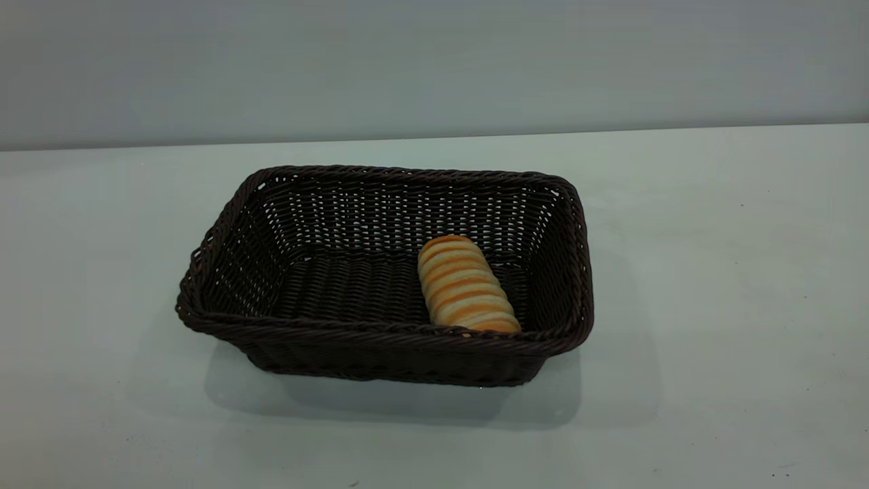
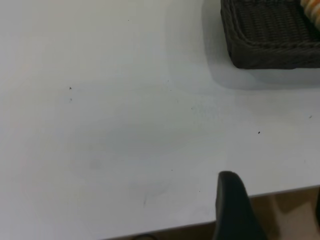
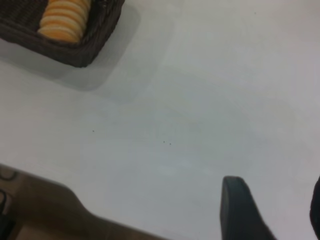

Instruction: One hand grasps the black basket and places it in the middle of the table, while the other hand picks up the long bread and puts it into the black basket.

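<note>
The black basket (image 1: 380,353) stands upright in the middle of the white table (image 1: 713,272). The long bread (image 1: 466,285) lies inside it, towards its right end, one end against the near wall. Neither arm shows in the exterior view. In the left wrist view my left gripper (image 2: 273,200) is open and empty over the table's edge, well away from the basket's corner (image 2: 270,40); a sliver of bread (image 2: 312,7) shows there. In the right wrist view my right gripper (image 3: 275,192) is open and empty, far from the basket (image 3: 95,47) and the bread (image 3: 62,20).
A plain grey wall (image 1: 434,61) runs behind the table. The wrist views show the table's edge with brown floor (image 3: 40,200) beyond it. Bare white tabletop (image 2: 125,125) lies between each gripper and the basket.
</note>
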You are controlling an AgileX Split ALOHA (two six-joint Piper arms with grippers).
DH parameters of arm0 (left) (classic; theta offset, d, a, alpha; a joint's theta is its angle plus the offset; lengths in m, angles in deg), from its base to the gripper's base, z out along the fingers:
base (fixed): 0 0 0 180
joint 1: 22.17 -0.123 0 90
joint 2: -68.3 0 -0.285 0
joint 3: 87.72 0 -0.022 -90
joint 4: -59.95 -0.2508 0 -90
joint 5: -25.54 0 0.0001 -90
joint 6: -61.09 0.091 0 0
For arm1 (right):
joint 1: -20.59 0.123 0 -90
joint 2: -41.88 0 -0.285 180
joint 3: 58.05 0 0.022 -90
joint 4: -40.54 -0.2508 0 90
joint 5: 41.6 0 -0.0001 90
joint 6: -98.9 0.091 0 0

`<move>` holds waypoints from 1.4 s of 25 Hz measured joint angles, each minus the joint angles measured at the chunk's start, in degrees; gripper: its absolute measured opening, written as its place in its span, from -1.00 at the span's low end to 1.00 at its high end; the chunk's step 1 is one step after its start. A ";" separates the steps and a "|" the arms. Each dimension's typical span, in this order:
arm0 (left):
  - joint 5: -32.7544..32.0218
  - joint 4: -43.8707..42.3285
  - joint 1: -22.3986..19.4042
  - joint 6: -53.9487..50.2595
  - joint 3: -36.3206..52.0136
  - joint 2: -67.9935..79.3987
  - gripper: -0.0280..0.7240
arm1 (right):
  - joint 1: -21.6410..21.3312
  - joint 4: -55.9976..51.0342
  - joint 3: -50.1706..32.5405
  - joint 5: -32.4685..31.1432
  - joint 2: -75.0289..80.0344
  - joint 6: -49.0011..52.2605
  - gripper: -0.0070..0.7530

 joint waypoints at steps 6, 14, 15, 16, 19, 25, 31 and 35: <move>0.22 0.00 0.00 0.00 0.00 0.00 0.30 | 0.00 0.00 0.00 0.00 0.00 0.00 -0.13; 0.27 0.05 -3.32 0.00 0.00 -1.67 0.30 | -4.84 -0.11 0.00 0.00 0.00 0.00 -0.13; 0.27 0.05 -3.54 0.00 0.00 -1.69 0.30 | -5.30 -0.11 0.00 0.00 0.00 0.00 -0.13; 0.27 0.05 -3.67 0.00 0.00 -1.69 0.30 | -5.84 -0.11 0.00 0.00 0.00 0.00 -0.13; 0.27 0.05 -3.67 0.00 0.00 -1.69 0.30 | -7.36 -0.11 0.00 0.00 0.00 0.00 -0.13; 0.27 0.05 -3.67 0.00 0.00 -1.69 0.30 | -8.82 -0.11 0.00 0.00 0.00 0.00 -0.13; 0.27 0.05 -3.67 0.00 0.00 -1.69 0.30 | -9.87 -0.15 0.00 0.00 0.00 0.00 -0.14; 0.27 0.05 -3.67 0.00 0.00 -1.69 0.30 | -9.87 -0.15 0.00 0.00 0.00 0.00 -0.15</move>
